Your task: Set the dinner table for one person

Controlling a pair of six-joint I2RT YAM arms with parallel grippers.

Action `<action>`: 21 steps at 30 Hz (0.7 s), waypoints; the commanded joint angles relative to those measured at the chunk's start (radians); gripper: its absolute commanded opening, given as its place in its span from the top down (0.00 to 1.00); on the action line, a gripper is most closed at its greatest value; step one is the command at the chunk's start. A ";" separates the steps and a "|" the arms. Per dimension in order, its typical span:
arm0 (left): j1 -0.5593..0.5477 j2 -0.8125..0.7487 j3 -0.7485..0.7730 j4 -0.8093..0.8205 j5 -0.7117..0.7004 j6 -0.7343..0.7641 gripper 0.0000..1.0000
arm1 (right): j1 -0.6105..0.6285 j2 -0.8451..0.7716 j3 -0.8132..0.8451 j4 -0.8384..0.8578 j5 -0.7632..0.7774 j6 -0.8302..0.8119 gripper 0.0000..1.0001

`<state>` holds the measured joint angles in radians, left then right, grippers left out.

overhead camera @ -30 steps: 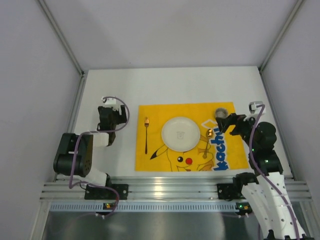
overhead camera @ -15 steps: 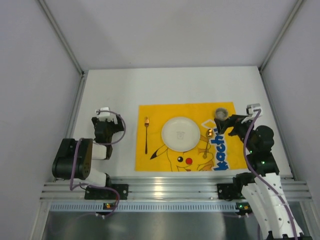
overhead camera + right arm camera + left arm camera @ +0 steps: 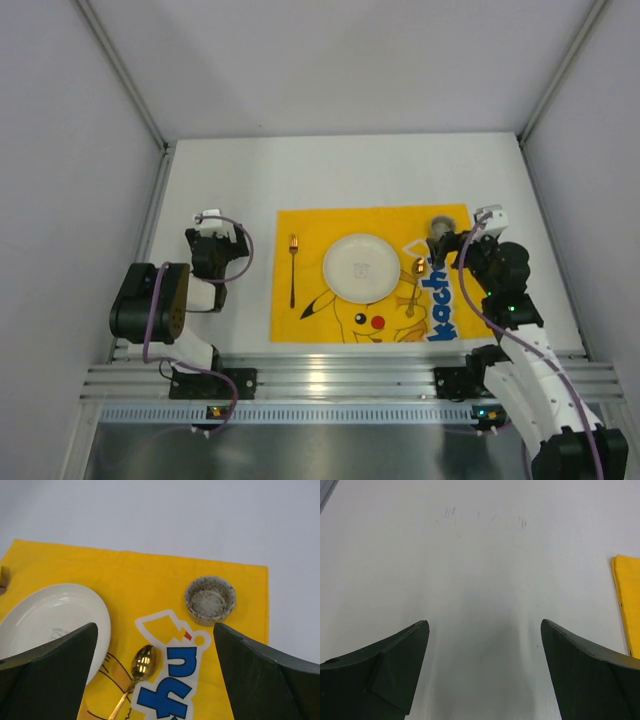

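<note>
The white dinner table carries a yellow cartoon mat. On the mat lie a white plate, a gold fork to its left, a gold spoon to its right and a small speckled cup at the far right corner. My left gripper stands open over bare table, left of the mat's edge, holding nothing. My right gripper hangs open and empty above the spoon, between the plate and the cup.
An aluminium rail runs along the near edge, where both arm bases are bolted. Grey enclosure walls and slanted frame posts close in the table on the left, right and far sides.
The left gripper drew back from the mat toward the left side of the table and opened fully. The right gripper came down a little, over the spoon and cup.
</note>
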<state>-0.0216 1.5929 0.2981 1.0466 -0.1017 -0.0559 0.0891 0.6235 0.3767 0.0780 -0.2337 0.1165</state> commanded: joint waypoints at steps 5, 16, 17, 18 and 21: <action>0.002 -0.016 0.010 0.073 0.008 0.007 0.02 | -0.040 0.417 -0.136 0.678 0.058 -0.154 0.00; 0.002 -0.016 0.013 0.067 0.010 0.007 0.02 | -0.144 0.815 -0.144 1.093 0.024 -0.172 0.00; 0.002 -0.016 0.012 0.067 0.008 0.007 0.02 | -0.144 0.834 -0.150 1.162 -0.005 -0.173 0.00; 0.002 -0.017 0.012 0.067 0.010 0.007 0.01 | -0.144 0.825 -0.150 1.140 -0.009 -0.178 0.00; 0.002 -0.017 0.012 0.067 0.008 0.007 0.02 | -0.141 0.826 -0.148 1.132 -0.013 -0.189 0.00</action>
<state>-0.0216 1.5929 0.2985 1.0470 -0.1013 -0.0528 -0.0444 1.4487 0.2295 1.0828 -0.2077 -0.0563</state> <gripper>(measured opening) 0.985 0.996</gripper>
